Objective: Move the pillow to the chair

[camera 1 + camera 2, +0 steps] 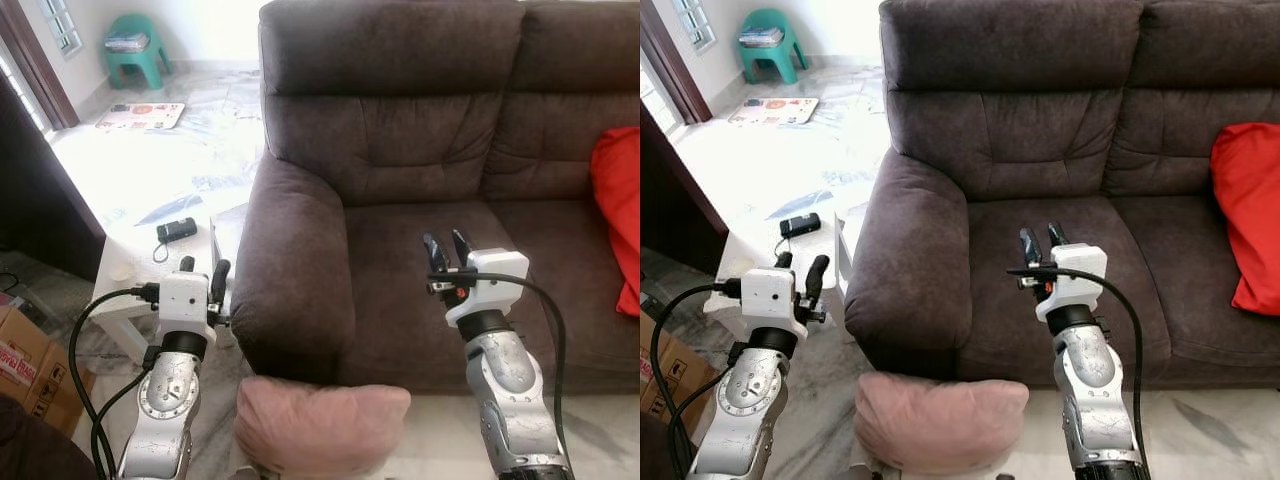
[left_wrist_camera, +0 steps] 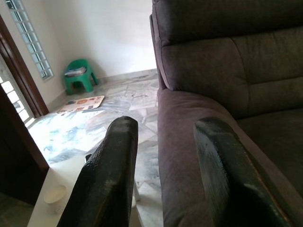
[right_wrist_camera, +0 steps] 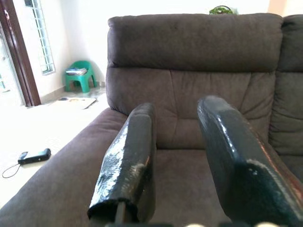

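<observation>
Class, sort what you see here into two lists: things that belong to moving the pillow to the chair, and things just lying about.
Belongs to the job:
pink pillow
left tool, open
right tool, open
sofa

Just lying about:
red cushion
black device on white table
green stool

A living room in a home: a dark brown upholstered sofa point(image 1: 420, 170) with a red cushion point(image 1: 618, 215) at its right end stands on a marble-patterned tile floor point(image 1: 215, 120). To the left sits a low white table point(image 1: 150, 260), with a green plastic stool point(image 1: 137, 48) in the far corner by a barred window point(image 2: 28, 42).
</observation>
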Motion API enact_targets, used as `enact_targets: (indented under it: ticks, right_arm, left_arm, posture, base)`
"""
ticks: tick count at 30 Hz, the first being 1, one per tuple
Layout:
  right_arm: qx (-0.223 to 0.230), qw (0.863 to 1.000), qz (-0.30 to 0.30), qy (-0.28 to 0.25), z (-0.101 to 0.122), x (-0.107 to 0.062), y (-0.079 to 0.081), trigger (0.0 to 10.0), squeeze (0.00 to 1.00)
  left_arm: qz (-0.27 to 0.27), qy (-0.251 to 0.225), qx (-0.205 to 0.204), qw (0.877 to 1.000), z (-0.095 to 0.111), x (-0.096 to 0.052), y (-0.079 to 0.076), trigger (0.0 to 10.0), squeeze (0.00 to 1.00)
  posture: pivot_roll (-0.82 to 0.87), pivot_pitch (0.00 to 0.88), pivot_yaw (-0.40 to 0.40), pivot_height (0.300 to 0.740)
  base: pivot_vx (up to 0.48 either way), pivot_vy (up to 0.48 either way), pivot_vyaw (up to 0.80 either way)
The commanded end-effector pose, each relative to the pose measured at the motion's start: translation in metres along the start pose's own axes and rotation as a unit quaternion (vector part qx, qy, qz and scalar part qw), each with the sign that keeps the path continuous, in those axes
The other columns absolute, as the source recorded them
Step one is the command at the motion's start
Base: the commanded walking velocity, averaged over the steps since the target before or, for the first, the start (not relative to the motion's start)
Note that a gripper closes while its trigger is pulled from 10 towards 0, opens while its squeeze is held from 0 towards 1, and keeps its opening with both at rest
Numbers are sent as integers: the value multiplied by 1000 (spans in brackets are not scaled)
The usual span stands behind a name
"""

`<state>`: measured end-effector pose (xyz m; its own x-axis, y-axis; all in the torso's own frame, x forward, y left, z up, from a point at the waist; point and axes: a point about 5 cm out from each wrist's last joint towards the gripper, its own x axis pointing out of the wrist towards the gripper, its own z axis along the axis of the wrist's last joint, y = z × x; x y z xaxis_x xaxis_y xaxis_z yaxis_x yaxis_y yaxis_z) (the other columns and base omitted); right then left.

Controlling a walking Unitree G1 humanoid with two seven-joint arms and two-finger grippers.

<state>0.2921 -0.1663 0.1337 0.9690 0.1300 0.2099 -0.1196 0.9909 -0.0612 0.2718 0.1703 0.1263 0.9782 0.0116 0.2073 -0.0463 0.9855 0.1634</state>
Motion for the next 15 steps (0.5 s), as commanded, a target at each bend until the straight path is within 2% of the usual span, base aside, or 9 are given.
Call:
enact_targets:
  ticks: [1,15]
  right_arm:
    - [3,1000,1,-3,2,1,0,10000,0]
    - [1,1000,1,-1,1,2,-1,10000,0]
  left_arm:
    - [2,1,0,1000,2,1,0,10000,0]
    - [-4,-2,-3,1000,3,3,-4,10000,0]
  posture:
    - [-5,77,14,673]
    - [-5,78,14,673]
  base:
    - [0,0,0]
    - [0,0,0]
